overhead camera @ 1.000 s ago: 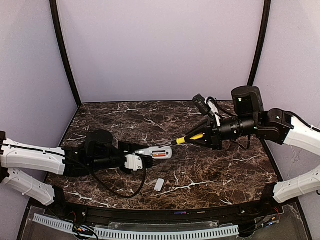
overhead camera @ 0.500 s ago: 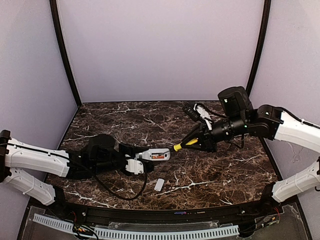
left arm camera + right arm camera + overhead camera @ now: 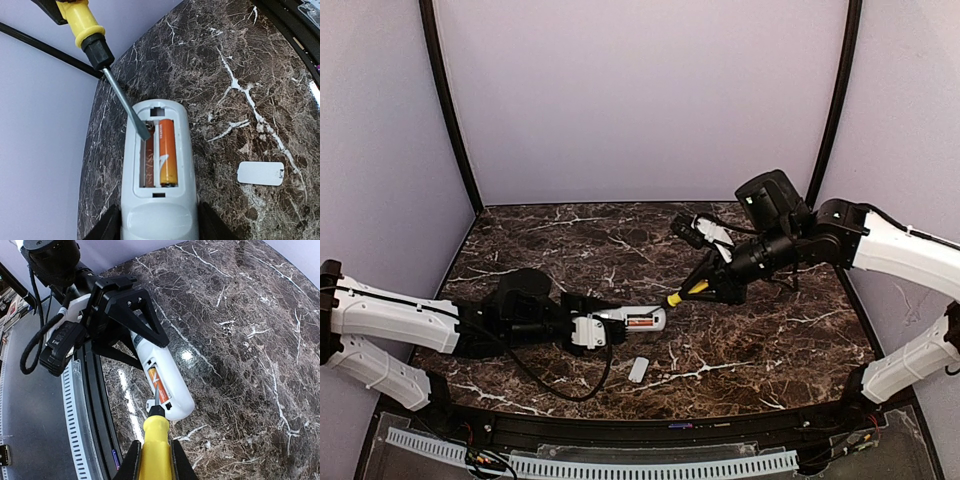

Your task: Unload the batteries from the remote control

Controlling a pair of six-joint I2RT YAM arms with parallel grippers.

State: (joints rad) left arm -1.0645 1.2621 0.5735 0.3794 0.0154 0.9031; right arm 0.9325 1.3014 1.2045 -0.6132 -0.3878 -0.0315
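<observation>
The white remote control [image 3: 616, 318] lies back-up, its near end clamped in my left gripper [image 3: 588, 328]. In the left wrist view the remote control [image 3: 159, 210] shows an open recess holding two batteries, an orange one [image 3: 168, 150] and a darker one [image 3: 147, 162] beside it. My left gripper [image 3: 159, 227] is shut on the remote. My right gripper [image 3: 154, 462] is shut on a yellow-handled screwdriver [image 3: 155, 440]. The screwdriver's blade tip [image 3: 142, 131] rests at the far end of the darker battery. From above, the screwdriver [image 3: 688, 291] slants down from my right gripper [image 3: 722, 280].
A small white cover piece [image 3: 638, 369] lies loose on the marble [image 3: 770, 340] near the front; it also shows in the left wrist view as the cover [image 3: 260, 173]. A black cable [image 3: 560, 388] loops under the left arm. Purple walls enclose three sides.
The right arm has swung left and down, bringing the screwdriver tip into the battery recess. The left gripper and remote have shifted slightly lower.
</observation>
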